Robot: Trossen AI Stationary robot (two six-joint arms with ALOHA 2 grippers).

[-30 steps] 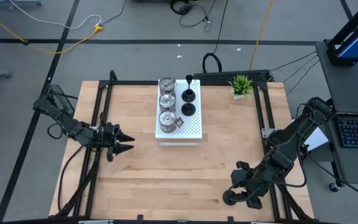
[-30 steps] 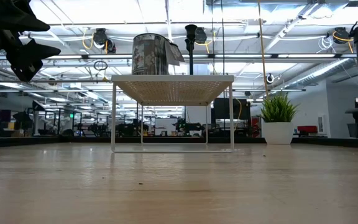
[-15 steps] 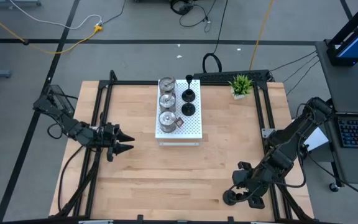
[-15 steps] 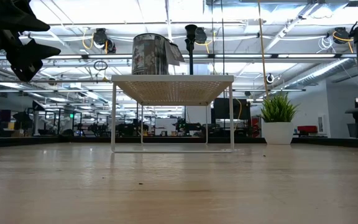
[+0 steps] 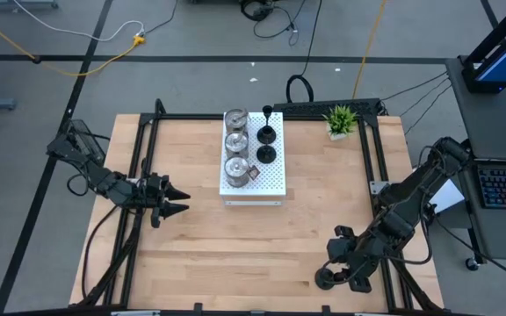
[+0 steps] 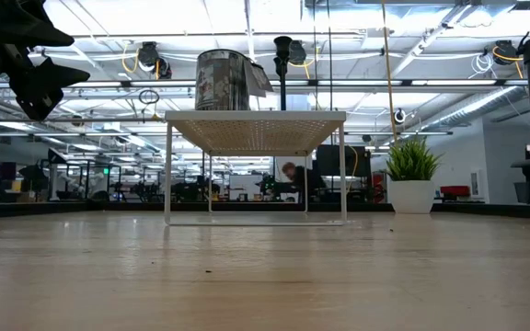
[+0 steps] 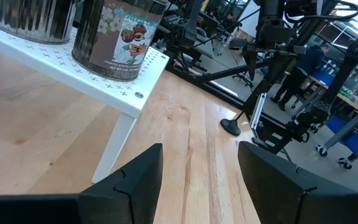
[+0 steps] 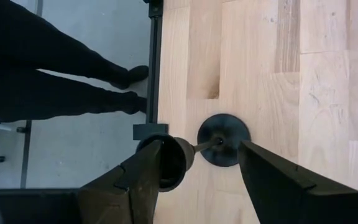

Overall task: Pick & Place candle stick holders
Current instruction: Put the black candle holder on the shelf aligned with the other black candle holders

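- High view: three shiny silver cups [image 5: 236, 142] stand in a row on the white perforated board [image 5: 266, 183], two black stemmed holders [image 5: 267, 144] beside them. The left gripper [image 5: 172, 197] hovers over pale wood planks; the right gripper [image 5: 330, 276] is at the table's near right edge.
- Low view: the board is a mesh shelf on thin legs.
- Left wrist view: fingers spread, empty.
- Right wrist view: a third black holder [image 8: 219, 140], round-based, stands upright between parted fingers; contact unclear.

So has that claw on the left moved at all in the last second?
No. In the high view the left claw sits at the same spot beside the white perforated board, open and empty, pointing toward it just as before.
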